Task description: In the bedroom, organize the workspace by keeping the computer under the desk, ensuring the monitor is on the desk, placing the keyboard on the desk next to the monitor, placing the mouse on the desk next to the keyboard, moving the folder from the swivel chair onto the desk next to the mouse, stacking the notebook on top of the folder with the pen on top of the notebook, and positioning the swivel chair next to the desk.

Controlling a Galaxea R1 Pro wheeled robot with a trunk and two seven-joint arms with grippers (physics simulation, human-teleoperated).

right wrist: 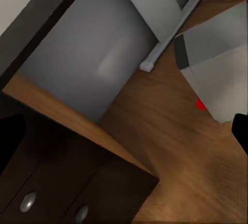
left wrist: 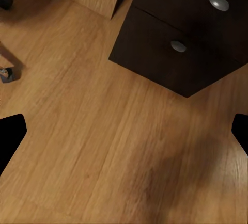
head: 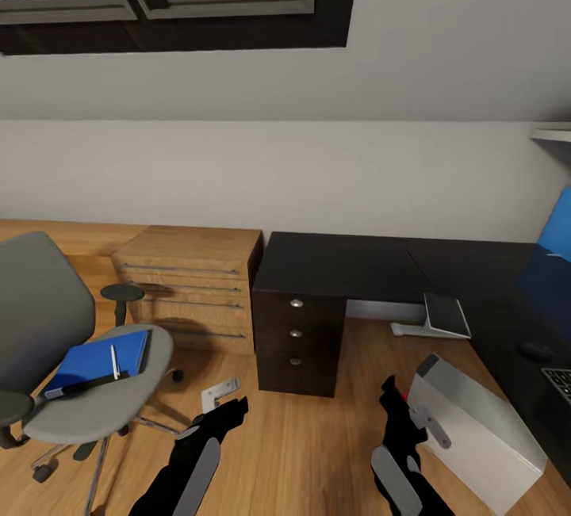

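Head view: left gripper [head: 226,413] spread and empty, right gripper [head: 394,403] open beside the computer [head: 476,437]. Farther left, the chair [head: 59,342] holds folder [head: 95,361] and pen [head: 115,361]; a careless grab could roll the pen off. Desk [head: 349,262] beyond.

Matt black desk [head: 349,262], wood-grain floor [head: 317,452]

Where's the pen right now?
In the head view, lower left: the pen lies on the blue folder on the swivel chair seat.
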